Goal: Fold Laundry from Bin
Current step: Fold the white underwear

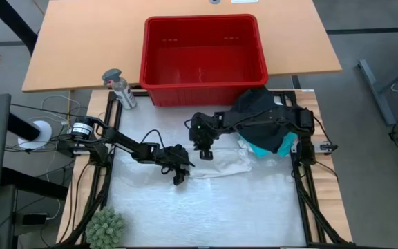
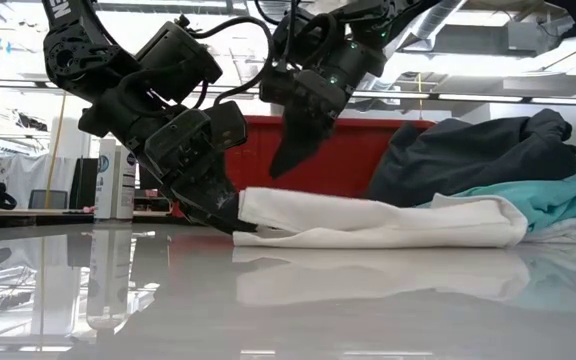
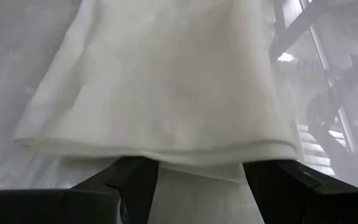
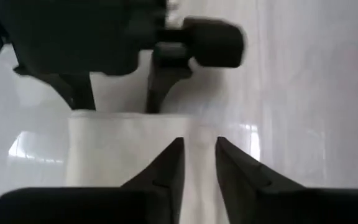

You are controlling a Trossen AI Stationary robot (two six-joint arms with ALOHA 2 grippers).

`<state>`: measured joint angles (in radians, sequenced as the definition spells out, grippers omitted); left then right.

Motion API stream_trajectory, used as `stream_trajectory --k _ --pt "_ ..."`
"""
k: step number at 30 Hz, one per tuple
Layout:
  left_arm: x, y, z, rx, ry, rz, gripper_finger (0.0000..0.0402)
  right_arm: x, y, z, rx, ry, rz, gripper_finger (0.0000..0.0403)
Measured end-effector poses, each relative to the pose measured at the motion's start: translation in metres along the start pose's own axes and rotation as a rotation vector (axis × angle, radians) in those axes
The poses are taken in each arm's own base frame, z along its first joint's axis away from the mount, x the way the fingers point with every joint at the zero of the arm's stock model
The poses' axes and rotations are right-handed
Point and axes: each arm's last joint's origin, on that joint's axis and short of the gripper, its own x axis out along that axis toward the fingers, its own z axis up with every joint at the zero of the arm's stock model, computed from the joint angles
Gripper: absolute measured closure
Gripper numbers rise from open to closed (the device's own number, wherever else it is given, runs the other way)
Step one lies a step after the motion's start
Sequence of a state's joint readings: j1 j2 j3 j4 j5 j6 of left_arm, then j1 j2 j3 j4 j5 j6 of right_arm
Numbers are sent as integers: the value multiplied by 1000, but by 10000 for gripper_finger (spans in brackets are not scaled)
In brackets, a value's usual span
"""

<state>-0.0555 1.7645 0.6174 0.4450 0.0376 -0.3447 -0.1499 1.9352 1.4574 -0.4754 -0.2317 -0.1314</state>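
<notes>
The white garment [image 1: 221, 166] lies folded flat on the table's middle, and the low view shows it as a low stack [image 2: 378, 222]. My left gripper [image 1: 184, 166] sits at its left end, jaws partly open, slanting down to the table [image 2: 223, 210]. My right gripper [image 2: 280, 165] hangs above the garment, clear of it, fingers a little apart [image 4: 199, 146]. Black clothing [image 1: 261, 111] and a turquoise shirt [image 1: 275, 144] are piled under the right arm. The red bin [image 1: 150, 48] stands behind, with nothing showing inside. My left gripper meets the white garment's folded left end [image 3: 166, 149]. The fold lies across both fingertips [image 3: 135, 180] and hides them, with a lower layer showing between the fingers. The fingers come slanting down from the table's left. Whether they pinch the cloth I cannot tell; the garment rests on the table.
A grey spray bottle [image 1: 119, 86] stands at the bin's left corner. A green spiky ball [image 1: 106, 227] sits at the near left. Black frame rails [image 1: 302, 187] border the work surface, and the clothing pile lies at the back right.
</notes>
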Motion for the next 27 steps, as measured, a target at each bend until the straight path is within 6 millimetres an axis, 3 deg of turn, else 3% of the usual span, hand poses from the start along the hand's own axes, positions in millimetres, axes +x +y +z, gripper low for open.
stream_trajectory --k 7,10,13,20,27 --pt "0 0 -1 -1 12 0 181 -35 -3 -7 111 85 6 228" --pt "-1 0 -2 -8 37 -14 181 -58 -2 -24 186 232 -13 220" --pt "-1 0 -3 -34 45 -10 181 -69 2 -47 296 383 -49 222" --pt "-18 4 2 -46 92 21 181 -83 47 -80 461 406 -112 233" --pt "-46 2 12 -62 117 7 181 -68 85 -89 480 310 -273 235"
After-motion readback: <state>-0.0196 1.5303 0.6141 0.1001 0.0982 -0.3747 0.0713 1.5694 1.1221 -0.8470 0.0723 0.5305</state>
